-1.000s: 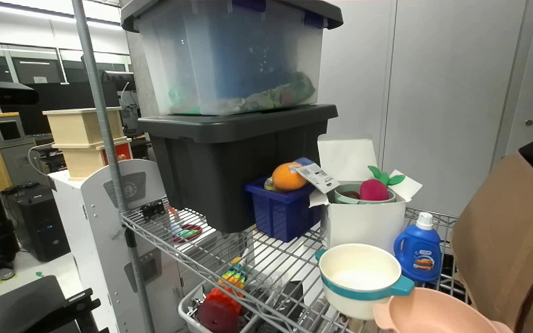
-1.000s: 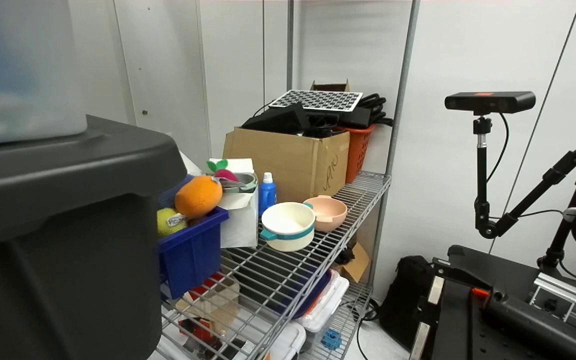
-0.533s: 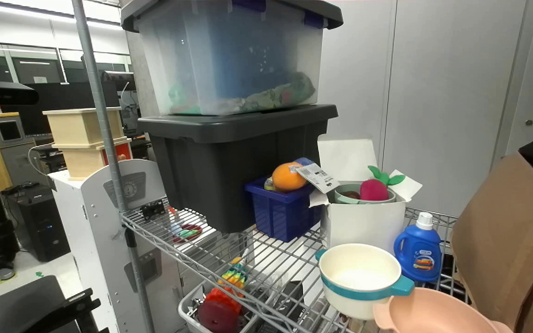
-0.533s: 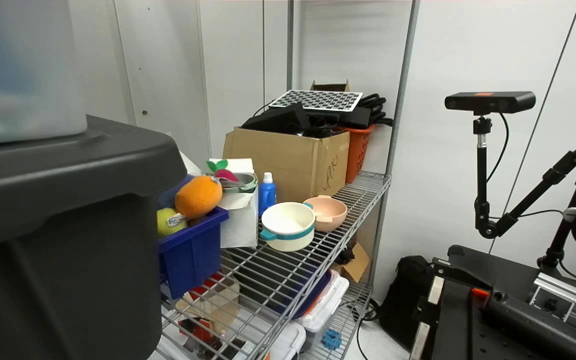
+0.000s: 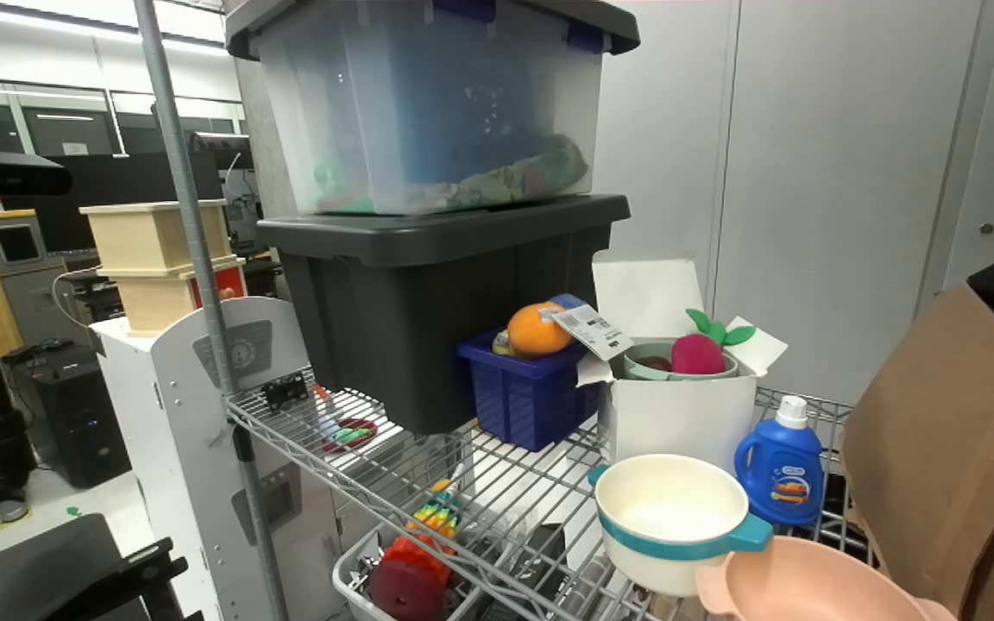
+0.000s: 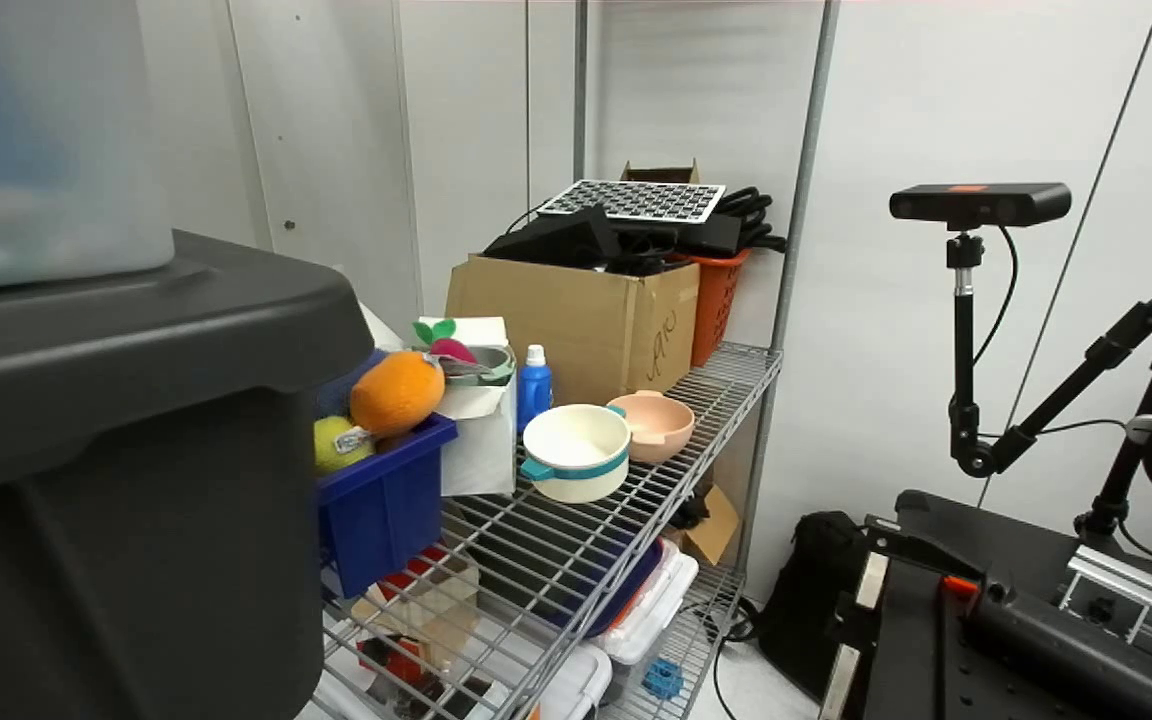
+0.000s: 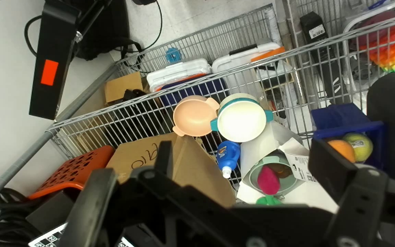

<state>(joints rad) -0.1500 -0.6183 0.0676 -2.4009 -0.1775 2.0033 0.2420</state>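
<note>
"Are you holding anything?"

"No. In the wrist view my end effector (image 7: pixel 243 164) has its fingers (image 7: pixel 331 168) spread well apart, clasping nothing. I hover over the wire shelf (image 6: pixel 731 375)."

"What shows in the gap?"

"The white box (image 7: pixel 255 147) with its flaps (image 7: pixel 310 193) out; a green pot (image 7: pixel 273 160) sits inside, with a magenta plush (image 7: pixel 268 180) in that. The blue bottle (image 7: pixel 228 154) stands just beside the box. The cream pot (image 7: pixel 242 125) and peach bowl (image 7: pixel 194 118) sit nearer the shelf's outer edge, and the blue bin (image 7: pixel 338 118) is on the box's other side."

"How do you handle this spot well?"

"Slowly, I judge. The paper label (image 7: pixel 301 167) shows right next to one finger, the cardboard carton (image 7: pixel 197 164) behind the other; either could snag me if I drift. I can make out my fingers only from the wrist, so height is hard to read: small, straight moves, wrist steady, and a light touch on anything soft."
</note>
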